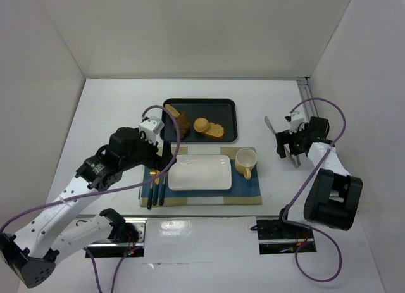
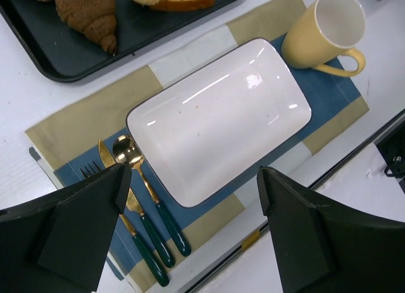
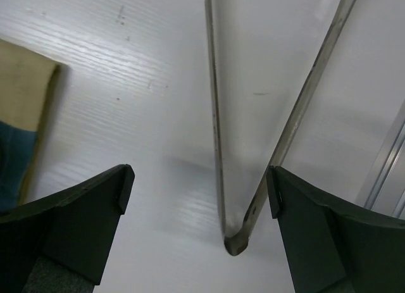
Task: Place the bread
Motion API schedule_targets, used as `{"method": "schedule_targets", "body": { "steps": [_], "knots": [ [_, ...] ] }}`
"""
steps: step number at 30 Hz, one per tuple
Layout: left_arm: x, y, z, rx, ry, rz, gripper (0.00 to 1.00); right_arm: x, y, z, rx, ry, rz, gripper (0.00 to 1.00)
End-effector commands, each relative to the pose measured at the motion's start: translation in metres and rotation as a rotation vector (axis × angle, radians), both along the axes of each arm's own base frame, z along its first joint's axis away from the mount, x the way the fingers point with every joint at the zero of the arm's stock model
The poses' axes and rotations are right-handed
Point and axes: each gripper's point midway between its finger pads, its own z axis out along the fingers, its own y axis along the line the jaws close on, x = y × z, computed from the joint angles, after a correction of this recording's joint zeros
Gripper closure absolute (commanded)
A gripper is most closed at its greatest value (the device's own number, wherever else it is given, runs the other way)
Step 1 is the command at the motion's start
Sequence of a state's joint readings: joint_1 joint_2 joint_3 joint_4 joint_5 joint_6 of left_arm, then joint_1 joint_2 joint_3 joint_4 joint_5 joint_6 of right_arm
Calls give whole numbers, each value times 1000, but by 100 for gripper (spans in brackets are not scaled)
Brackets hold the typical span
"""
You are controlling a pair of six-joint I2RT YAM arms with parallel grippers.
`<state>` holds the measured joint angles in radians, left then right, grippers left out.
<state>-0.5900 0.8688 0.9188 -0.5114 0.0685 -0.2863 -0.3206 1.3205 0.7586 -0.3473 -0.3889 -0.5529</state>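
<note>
**Operator:** Top view. Where is the bread, and which step applies?

**Technician:** The bread [image 1: 171,109] lies in the far left corner of the black tray [image 1: 226,111], just beside the dark pastry [image 1: 180,120]. The tray sits toward the far edge of the worktop [image 1: 101,116]. The white plate [image 1: 199,173] on the placemat [image 1: 250,192] carries nothing. Judged from this, the pick-up is not yet done, so the approach step is in hand.

**Operator:** Left wrist view?

**Technician:** The left gripper [image 2: 193,179] is released, its fingers spread wide and holding nothing. It hovers above the placemat, with the plate showing between the fingers. The tray is well apart from it, at the upper left of the view.

**Operator:** Right wrist view?

**Technician:** The right gripper [image 3: 199,176] is released, jaws wide. The metal tongs [image 3: 235,243] lie on the worktop between its fingers, and no contact shows.

**Operator:** Next move?

**Technician:** Probably a descent and closure on the tongs, with both tong arms kept between the fingers. Alternatively, the left gripper reaches to the tray's far left corner, clear of the pastry.
</note>
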Motion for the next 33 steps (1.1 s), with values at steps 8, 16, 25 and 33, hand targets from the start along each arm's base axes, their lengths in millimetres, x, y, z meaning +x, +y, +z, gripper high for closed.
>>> {"method": "schedule_targets", "body": {
  "steps": [8, 16, 25, 33],
  "knots": [
    [-11, -1, 19, -60, -86, -50, 0, 37, -37, -14, -144, -48, -43, 0],
    [-11, -1, 19, -60, -86, -50, 0, 58, -46, -42, -140, 12, -37, 0],
    [-10, -2, 17, -55, -78, -50, 0, 62, -41, -66, -83, 93, 41, 32],
    [-9, -1, 17, -51, -81, -42, 0, 55, -37, -69, 26, 140, 72, 97]
  ]
}}
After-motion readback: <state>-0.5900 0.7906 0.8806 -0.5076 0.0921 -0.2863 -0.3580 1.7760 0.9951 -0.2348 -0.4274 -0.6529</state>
